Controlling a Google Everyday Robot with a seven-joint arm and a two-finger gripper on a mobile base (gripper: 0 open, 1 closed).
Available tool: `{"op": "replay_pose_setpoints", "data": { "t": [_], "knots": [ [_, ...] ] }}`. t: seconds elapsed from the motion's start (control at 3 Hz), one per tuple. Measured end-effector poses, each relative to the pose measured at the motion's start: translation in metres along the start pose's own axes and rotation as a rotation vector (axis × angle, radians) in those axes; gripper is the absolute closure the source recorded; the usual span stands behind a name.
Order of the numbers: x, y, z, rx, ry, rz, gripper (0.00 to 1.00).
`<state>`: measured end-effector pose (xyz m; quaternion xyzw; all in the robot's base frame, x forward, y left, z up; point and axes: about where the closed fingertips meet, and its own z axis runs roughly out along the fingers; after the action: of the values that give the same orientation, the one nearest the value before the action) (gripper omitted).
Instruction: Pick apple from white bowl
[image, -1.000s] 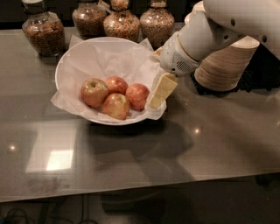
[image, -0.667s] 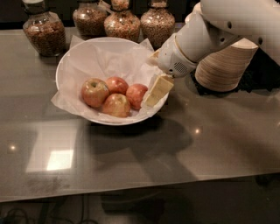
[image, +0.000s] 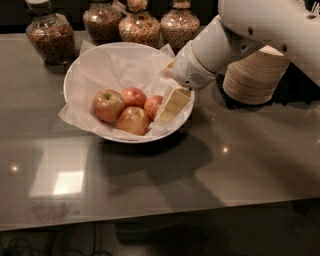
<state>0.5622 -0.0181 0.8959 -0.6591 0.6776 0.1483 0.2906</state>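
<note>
The white bowl (image: 85, 67), lined with crinkled white paper, stands on the dark counter at the left centre. Several apples lie in it. The evenly pinkish-red apple (image: 152, 106) is the rightmost one, partly hidden behind my gripper. A yellow-green-cheeked apple (image: 107, 105) lies at the left, with two smaller red-yellow apples (image: 132, 120) between them. My gripper (image: 169, 111), cream-coloured at the end of the white arm (image: 210, 55), reaches down over the bowl's right rim and sits right against the pinkish-red apple's right side.
Several glass jars of grains (image: 47, 35) stand along the back edge behind the bowl. A tall stack of paper bowls (image: 255, 75) stands at the right on a dark mat, under my arm. The counter's front edge runs along the bottom.
My gripper has moved a little to the left, further into the bowl and closer to the rightmost apple. The apples and the bowl have not moved.
</note>
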Motion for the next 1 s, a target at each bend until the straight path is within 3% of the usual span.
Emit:
{"op": "replay_pose_setpoints", "data": {
  "t": [0.67, 1.0],
  "knots": [
    [0.008, 0.004, 0.025, -0.061, 0.014, 0.036, 0.37],
    [0.018, 0.006, 0.033, -0.080, 0.024, 0.070, 0.41]
  ]
}}
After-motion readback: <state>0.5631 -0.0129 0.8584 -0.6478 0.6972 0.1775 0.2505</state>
